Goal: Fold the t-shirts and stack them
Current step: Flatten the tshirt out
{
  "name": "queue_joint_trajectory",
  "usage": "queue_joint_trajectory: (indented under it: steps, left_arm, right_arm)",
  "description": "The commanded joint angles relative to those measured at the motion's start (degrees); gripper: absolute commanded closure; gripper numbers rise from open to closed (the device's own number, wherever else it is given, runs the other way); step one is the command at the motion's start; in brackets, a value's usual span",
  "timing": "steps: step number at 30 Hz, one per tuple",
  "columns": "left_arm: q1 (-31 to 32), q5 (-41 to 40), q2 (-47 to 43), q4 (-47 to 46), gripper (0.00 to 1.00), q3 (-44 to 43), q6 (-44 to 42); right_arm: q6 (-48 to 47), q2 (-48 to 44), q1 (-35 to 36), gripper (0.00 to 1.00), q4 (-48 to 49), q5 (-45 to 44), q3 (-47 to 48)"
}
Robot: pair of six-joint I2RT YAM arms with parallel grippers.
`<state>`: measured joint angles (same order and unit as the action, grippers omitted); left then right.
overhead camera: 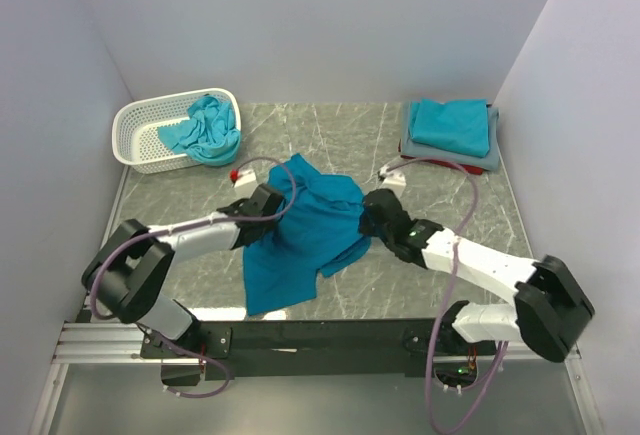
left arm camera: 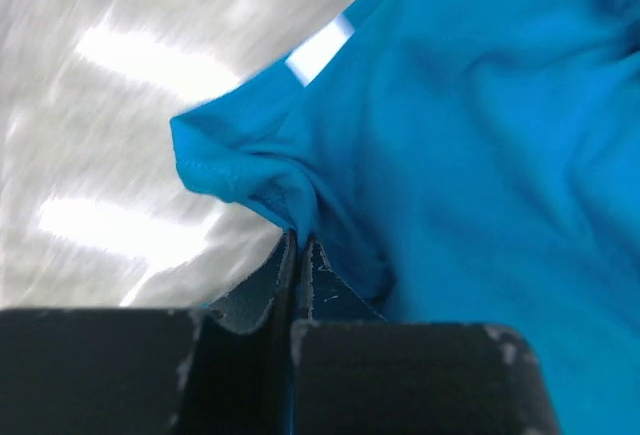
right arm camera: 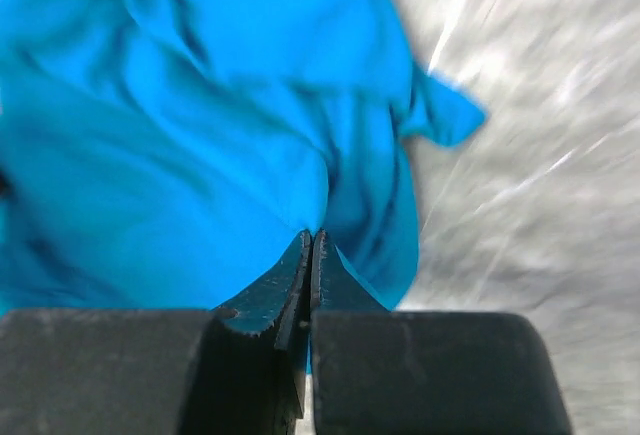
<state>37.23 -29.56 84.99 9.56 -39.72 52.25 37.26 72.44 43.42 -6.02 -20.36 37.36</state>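
In the middle of the tabletop (overhead camera: 340, 135), between the two arms, a teal-blue t-shirt (overhead camera: 300, 240), pinched at two opposite sides of its upper part. Held that way, most likely, so that pulling the grips apart can spread the body flat before any fold. Upper part bunched and lifted where gripped, lower part trailing toward the near edge and resting on the marble. Heavily creased, with no clean outline and nothing doubled over, so judged to be at the very start of this shirt's fold. Soft, thin cloth, sagging into deep folds between the two grips. Small white label (left arm camera: 318, 50) visible on it close to the left grip, and what may be a short sleeve poking out to one side in the right wrist view. Left pincer (left arm camera: 298, 238) closed to a sliver on a puckered edge of the shirt near that label, fabric wedged between the fingertips. Right pincer (right arm camera: 311, 238) clamped the same way on a fold at the other side, blue cloth draped around its tips. Further out, in the far right corner, a stack of folded t-shirts (overhead camera: 450, 127), teal on top, grey beneath, a thin red edge at the bottom; probably where this one belongs once folded. At the far left, a white lattice basket (overhead camera: 150, 160) with more turquoise t-shirts (overhead camera: 208, 127) crumpled inside, apparently next in line.
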Motion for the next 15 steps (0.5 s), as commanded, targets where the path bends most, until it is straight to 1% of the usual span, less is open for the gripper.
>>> queue_joint_trajectory:
  steps: [1, 3, 4, 6, 7, 8, 9, 10, 11, 12, 13, 14, 15]
  left_arm:
    - [0.1, -2.6, 2.9, -3.3, 0.97, -10.7, -7.5]
    - [-0.2, -3.2, 7.1, -2.9, 0.96, -15.1, -9.6]
    - [-1.1, -3.6, 8.6, -2.4, 0.96, -19.9, -10.4]
    - [-2.4, -4.2, 13.1, -3.5, 0.96, -25.9, -12.9]
    - [-4.2, -4.0, 14.7, -3.0, 0.96, -28.1, -13.5]
    - [-5.0, -4.4, 17.9, -2.5, 0.96, -30.4, -13.5]
    - [-5.7, -4.5, 19.3, -2.4, 0.96, -34.3, -13.9]
    - [-6.5, -4.5, 20.7, -1.2, 0.96, -36.4, -14.5]
    - [-6.6, -4.8, 23.0, -0.6, 0.94, -38.2, -15.1]
    - [-6.6, -4.3, 23.8, -0.4, 0.79, -40.7, -15.9]
    - [-6.6, -3.5, 24.3, -0.1, 0.66, -41.3, -17.2]
    - [-6.4, -3.0, 24.1, 0.0, 0.5, -41.5, -17.4]
    - [-6.3, -3.1, 23.5, -0.1, 0.24, -40.0, -17.1]
  right_arm:
    - [-3.6, -5.7, -3.0, 1.0, -2.5, -5.5, 4.8]
    - [-4.5, -6.4, -5.8, 1.0, -2.2, -5.7, 6.1]
    - [-5.3, -6.2, -6.7, 1.0, -2.1, -5.7, 6.6]
    - [-6.2, -5.0, -9.0, 1.0, -1.3, -6.4, 8.5]
    - [-6.8, -3.3, -9.8, 1.0, -1.4, -6.8, 9.5]
    - [-7.4, -2.2, -10.1, 1.0, -1.3, -7.3, 11.1]
    - [-7.7, -1.3, -10.6, 1.0, -1.2, -7.6, 11.9]
    - [-8.3, 0.7, -10.8, 1.0, -1.2, -7.7, 12.7]
    - [-8.6, 1.7, -11.0, 0.96, -1.3, -7.5, 13.4]
    - [-8.7, 2.4, -11.1, 0.9, -1.4, -7.2, 14.5]
    - [-8.6, 3.4, -11.0, 0.8, -1.4, -6.9, 14.8]
    - [-8.6, 3.7, -11.1, 0.55, -1.0, -6.2, 14.7]
    - [-8.5, 3.7, -11.1, 0.44, -0.6, -5.6, 13.9]
